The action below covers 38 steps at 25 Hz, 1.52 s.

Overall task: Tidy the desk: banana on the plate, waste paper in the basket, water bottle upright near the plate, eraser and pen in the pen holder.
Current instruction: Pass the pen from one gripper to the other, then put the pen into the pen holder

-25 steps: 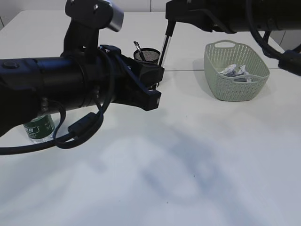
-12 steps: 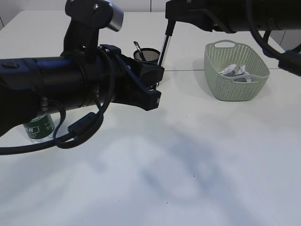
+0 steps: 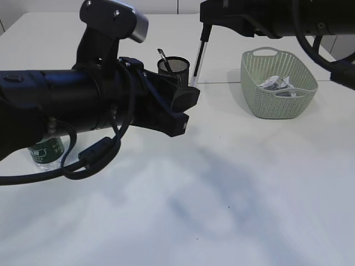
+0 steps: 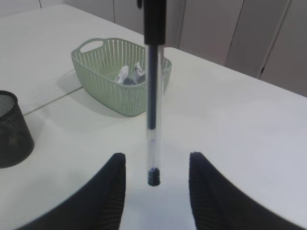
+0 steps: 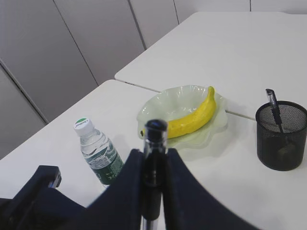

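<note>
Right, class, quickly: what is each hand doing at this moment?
Left hand: open, fingers either side of the pen without touching it.
Right hand: closed on the pen's top end, holding it upright.

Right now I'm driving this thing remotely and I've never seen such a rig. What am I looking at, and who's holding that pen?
Two black robot arms work over a white table. One picture looks across the table; the other two come from cameras on each wrist. The right gripper is shut on the pen, holding it upright. The left gripper sits open around the pen's lower end. On the table: a banana on a plate, an upright water bottle, a black pen holder and a green basket with crumpled paper.
</note>
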Available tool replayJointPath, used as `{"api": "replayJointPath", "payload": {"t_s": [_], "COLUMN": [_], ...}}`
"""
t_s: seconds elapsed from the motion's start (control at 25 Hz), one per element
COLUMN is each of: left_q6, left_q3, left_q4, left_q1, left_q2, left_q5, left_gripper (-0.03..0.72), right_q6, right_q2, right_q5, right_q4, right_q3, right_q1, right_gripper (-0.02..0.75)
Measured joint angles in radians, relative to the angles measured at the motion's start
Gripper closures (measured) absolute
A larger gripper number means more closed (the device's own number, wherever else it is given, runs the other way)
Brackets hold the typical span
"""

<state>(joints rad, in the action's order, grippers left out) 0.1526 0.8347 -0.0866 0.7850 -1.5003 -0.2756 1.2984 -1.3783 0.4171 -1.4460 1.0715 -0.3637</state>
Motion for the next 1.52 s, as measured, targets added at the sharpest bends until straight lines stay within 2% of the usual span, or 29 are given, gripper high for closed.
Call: {"api": "replayJointPath", "payload": {"t_s": [0.36,0.84,1.28,1.52], "left_q6": [0.000,0.000,0.000,0.000], "left_q3": [0.000,0.000,0.000,0.000], "left_q4": [-0.024,-0.052,-0.066,-0.082], "left_q1": [0.000,0.000,0.000,-0.014], "left_q2": [0.024,0.079,0.089,0.089], "left_q5": [0.155,0.337,0.366,0.394], "left_gripper": [0.286,0.280,0.280,0.280], "right_q6": [0.074,0.258,0.422,0.479], "right_q2": [0.000,-0.014,-0.112,-0.176], "right_q5": [-0.017,-0.101,-0.179,-0.194], "right_q4": [0.000,0.000,-0.016,-0.021], "right_q3": [0.000,0.000,0.002,0.067], "right_q1": [0.000,0.000,0.000,0.000], "right_gripper": [0.681,0.681,0.681,0.682]}}
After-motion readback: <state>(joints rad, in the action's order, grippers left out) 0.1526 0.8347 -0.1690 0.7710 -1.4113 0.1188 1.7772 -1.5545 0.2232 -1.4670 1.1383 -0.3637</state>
